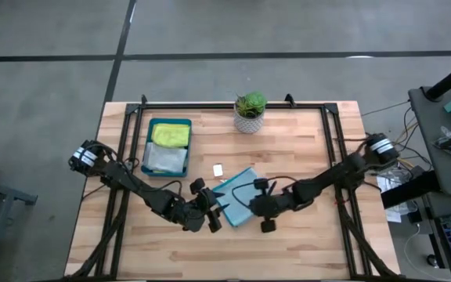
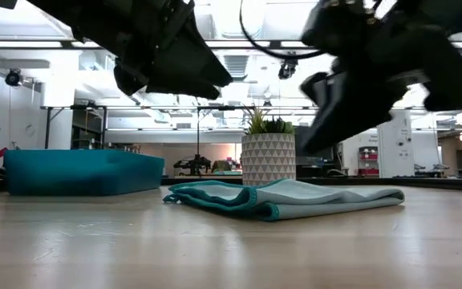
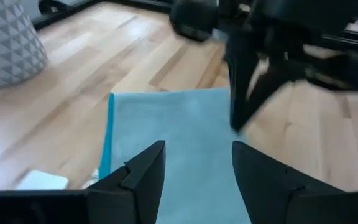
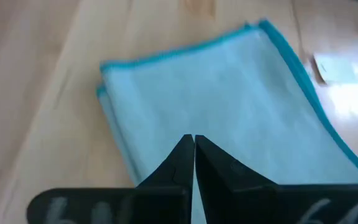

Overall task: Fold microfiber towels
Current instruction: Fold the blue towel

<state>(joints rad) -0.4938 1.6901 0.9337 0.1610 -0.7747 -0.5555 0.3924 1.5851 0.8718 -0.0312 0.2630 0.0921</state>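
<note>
A light teal towel [image 1: 237, 197] lies folded flat on the wooden table, near its middle; the right wrist view shows stacked layers at one edge [image 4: 114, 118]. My left gripper [image 3: 197, 165] hovers open over the towel's left end, with nothing between its fingers. My right gripper [image 4: 193, 140] is shut and points down at a slant over the towel's right part. In the low view both grippers hang clear above the towel [image 2: 295, 197]. A yellow-green towel [image 1: 171, 135] and a pale grey towel [image 1: 165, 159] lie in the tray.
The dark teal tray [image 1: 169, 121] stands at the far left. A potted plant [image 1: 249, 110] in a white patterned pot stands at the far edge. A small white tag [image 1: 218, 169] lies on the wood just beyond the towel. Bare wood stretches along the near edge.
</note>
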